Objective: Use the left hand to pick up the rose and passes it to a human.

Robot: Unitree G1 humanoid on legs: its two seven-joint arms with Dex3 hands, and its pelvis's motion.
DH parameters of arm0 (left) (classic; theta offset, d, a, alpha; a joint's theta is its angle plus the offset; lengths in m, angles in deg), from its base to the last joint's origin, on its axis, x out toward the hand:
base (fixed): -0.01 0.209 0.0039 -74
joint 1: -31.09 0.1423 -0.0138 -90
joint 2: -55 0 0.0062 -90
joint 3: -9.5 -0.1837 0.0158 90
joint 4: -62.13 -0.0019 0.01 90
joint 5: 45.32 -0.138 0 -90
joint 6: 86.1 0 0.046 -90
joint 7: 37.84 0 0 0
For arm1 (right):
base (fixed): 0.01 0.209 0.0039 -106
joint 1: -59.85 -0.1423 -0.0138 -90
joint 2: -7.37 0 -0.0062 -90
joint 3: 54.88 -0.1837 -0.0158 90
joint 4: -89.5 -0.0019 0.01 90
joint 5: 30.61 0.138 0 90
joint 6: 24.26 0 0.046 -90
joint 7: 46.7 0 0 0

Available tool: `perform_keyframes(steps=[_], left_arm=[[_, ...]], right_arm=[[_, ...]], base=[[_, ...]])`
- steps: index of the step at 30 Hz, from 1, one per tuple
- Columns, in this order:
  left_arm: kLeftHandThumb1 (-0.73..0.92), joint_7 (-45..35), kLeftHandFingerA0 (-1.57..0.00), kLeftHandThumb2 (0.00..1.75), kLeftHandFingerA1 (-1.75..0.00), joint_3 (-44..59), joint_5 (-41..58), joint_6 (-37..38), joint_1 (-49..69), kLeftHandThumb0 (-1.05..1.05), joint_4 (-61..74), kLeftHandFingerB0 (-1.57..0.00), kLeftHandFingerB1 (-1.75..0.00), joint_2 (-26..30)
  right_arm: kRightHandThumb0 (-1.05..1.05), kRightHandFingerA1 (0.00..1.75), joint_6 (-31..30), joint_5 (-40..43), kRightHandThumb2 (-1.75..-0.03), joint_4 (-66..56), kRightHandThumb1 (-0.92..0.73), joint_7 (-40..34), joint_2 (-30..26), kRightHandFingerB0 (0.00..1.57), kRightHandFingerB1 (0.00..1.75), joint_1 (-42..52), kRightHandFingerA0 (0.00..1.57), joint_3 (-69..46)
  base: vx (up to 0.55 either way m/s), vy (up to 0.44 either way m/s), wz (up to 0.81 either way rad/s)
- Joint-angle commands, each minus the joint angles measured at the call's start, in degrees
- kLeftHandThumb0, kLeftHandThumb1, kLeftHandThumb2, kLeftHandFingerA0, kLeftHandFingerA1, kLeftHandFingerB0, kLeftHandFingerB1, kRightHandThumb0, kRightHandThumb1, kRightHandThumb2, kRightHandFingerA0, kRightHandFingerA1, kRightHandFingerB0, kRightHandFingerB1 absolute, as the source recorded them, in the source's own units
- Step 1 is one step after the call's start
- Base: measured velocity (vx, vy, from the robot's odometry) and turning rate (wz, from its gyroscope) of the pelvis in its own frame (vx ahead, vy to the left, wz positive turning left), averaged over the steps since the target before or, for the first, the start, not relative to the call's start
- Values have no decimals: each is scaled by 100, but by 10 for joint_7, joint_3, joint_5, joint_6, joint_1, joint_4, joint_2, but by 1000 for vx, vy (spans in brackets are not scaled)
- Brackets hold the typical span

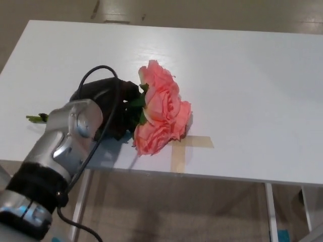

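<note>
A bunch of pink roses (pixel 162 111) sits just above the near part of the white table (pixel 242 80), blooms pointing right. My black left hand (pixel 112 106) is shut on the green stems right behind the blooms. The stem ends (pixel 37 118) stick out to the left past my silver forearm (pixel 65 141). The fingers are mostly hidden behind the wrist and the flowers. My right hand does not show.
A cross of tan tape (pixel 184 146) marks the table near its front edge, just right of the blooms. A black cable (pixel 93 75) loops above my wrist. Table legs (pixel 269 212) and floor show below the front edge.
</note>
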Motion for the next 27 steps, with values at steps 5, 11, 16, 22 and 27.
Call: perform_keyframes(steps=[5, 11, 16, 22, 27], left_arm=[[81, 122, -65, 62, -162, 115, 66, 84, 19, -16, 49, -68, -115, -48], [81, 109, -72, 63, -156, 144, 78, 97, 24, -16, 93, -79, -90, -52], [81, 114, -80, 66, -139, 155, 83, 96, 23, -17, 133, -83, -82, -58], [81, 112, -79, 66, -145, 187, 131, 126, 12, -17, 143, -78, -94, -81], [86, 65, -93, 66, -128, 250, 236, 47, 2, -16, 197, -80, -88, -136]], right_arm=[[-35, 44, -7, -2, -61, 1, -71, 5, -6, 50, 38, 9, 64, -3], [-35, 44, -4, -3, -61, 2, -71, 6, -6, 50, 38, 15, 64, -2], [-35, 43, -6, -9, -61, 2, -71, 11, -7, 47, 37, 14, 62, 5], [-36, 43, -9, -11, -61, 3, -71, 13, -10, 47, 37, 11, 62, 9], [-36, 43, -11, -12, -61, 3, -71, 13, -10, 47, 37, 11, 62, 10]], base=[[0, 0, 0], [0, 0, 0], [0, 0, 0], [0, 0, 0], [0, 0, 0]])
